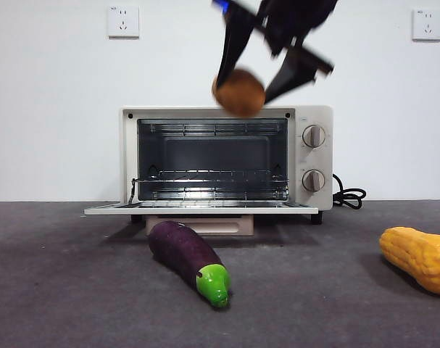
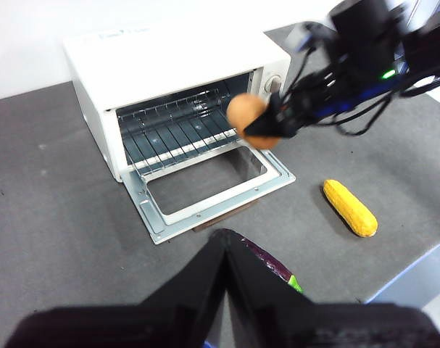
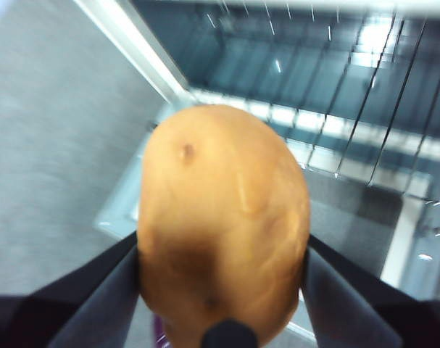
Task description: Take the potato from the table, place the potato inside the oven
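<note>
Potato (image 1: 239, 92): smooth brown-orange oval, matte skin with small dark spots, clamped between the right gripper's (image 1: 267, 72) black jaws, one on each side. It is held in the air above the oven's (image 1: 315, 116) open drop-down door, in front of the top edge. Oven is cream-white, boxy, with a wire rack inside. Left gripper (image 2: 227, 250): jaws together, high above the dark grey mottled table (image 1: 75, 290) near the glossy purple eggplant (image 1: 187, 257).

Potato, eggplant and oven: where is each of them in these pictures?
potato (image 1: 239, 92), front view, middle of its brown skin.
eggplant (image 1: 182, 250), front view, purple body.
oven (image 1: 314, 119), front view, cream panel above the knobs.
</note>
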You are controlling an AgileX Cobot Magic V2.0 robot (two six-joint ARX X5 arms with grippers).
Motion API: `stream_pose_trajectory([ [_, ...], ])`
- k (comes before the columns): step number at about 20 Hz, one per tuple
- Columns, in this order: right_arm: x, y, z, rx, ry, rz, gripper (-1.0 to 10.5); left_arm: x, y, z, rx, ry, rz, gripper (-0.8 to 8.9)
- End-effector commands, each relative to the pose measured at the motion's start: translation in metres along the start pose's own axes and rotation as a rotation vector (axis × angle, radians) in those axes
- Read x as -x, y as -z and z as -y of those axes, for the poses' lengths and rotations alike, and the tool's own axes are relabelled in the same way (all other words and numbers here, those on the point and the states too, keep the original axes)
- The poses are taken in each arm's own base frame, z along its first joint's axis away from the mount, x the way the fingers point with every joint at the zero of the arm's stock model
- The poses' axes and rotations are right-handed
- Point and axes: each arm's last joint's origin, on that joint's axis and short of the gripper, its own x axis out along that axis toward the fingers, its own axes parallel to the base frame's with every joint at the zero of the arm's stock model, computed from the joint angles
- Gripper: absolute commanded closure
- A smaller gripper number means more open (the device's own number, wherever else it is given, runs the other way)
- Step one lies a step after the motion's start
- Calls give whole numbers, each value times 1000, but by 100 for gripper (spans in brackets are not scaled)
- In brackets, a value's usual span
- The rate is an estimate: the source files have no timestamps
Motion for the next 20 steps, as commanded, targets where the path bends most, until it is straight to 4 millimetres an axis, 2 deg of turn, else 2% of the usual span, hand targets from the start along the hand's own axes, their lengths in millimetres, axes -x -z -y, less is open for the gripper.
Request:
stream_pose_trajectory([
  [1,-29,5,4,-10,6,-14,811,3,2,-1,-12,-30,11,819],
  [7,-78,9,14,-5,34,38,811,2,2,-2,-12,-48,10,819],
  [10,-94,10,18,-1,38,73,811,2,2,-2,-12,-48,8,819],
  [13,-103,8,20,4,48,126,810,2,2,-2,-13,-48,8,819],
  [20,-109,6,21,-2,69,184,810,-2,0,-2,-16,-83,1,819],
])
